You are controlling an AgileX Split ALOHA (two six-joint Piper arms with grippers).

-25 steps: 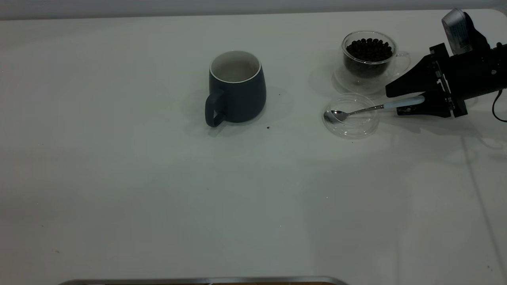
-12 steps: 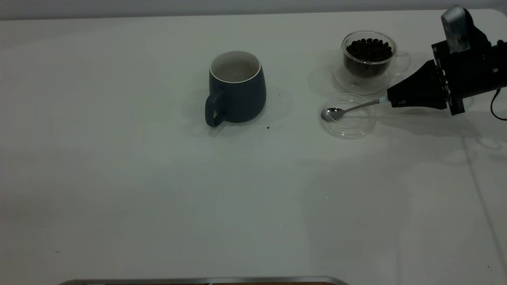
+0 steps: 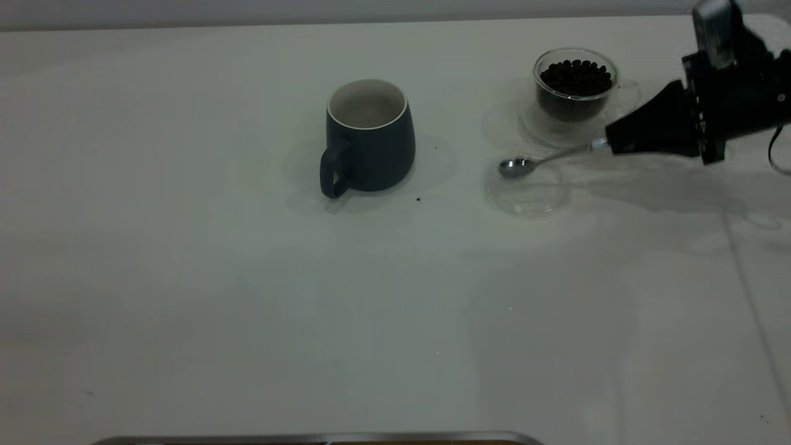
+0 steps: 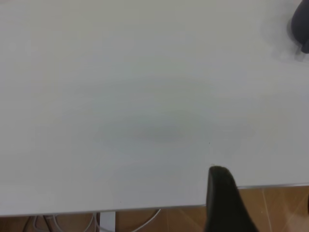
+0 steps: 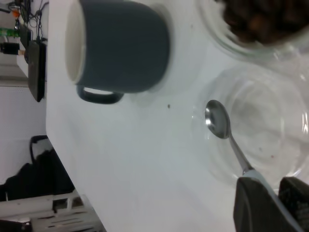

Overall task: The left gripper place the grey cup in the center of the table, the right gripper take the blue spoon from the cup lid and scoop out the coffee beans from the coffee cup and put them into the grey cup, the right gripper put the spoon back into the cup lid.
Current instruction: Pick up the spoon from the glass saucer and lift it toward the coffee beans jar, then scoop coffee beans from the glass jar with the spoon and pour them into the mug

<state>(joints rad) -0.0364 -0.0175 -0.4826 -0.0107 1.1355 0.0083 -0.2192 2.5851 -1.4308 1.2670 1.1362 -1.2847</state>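
Note:
The grey cup (image 3: 368,136) stands upright near the middle of the table (image 3: 247,296), handle toward the front left; it also shows in the right wrist view (image 5: 120,46) and at a corner of the left wrist view (image 4: 301,29). The coffee cup (image 3: 575,83), full of coffee beans (image 3: 576,75), stands at the back right. My right gripper (image 3: 609,146) is shut on the blue spoon (image 3: 518,165) by its handle and holds it just above the cup lid (image 3: 528,188). The empty spoon bowl (image 5: 218,121) hangs over the lid's rim (image 5: 260,125). My left gripper (image 4: 263,193) is open and empty over the table's edge.
A small dark speck (image 3: 418,199) lies on the table right of the grey cup. A metal rim (image 3: 309,437) runs along the front edge. In the left wrist view, wooden floor and cables (image 4: 125,220) show beyond the table edge.
My right gripper closed on the spoon handle and rose, lifting the spoon bowl off the lid. The lid has shifted slightly left.

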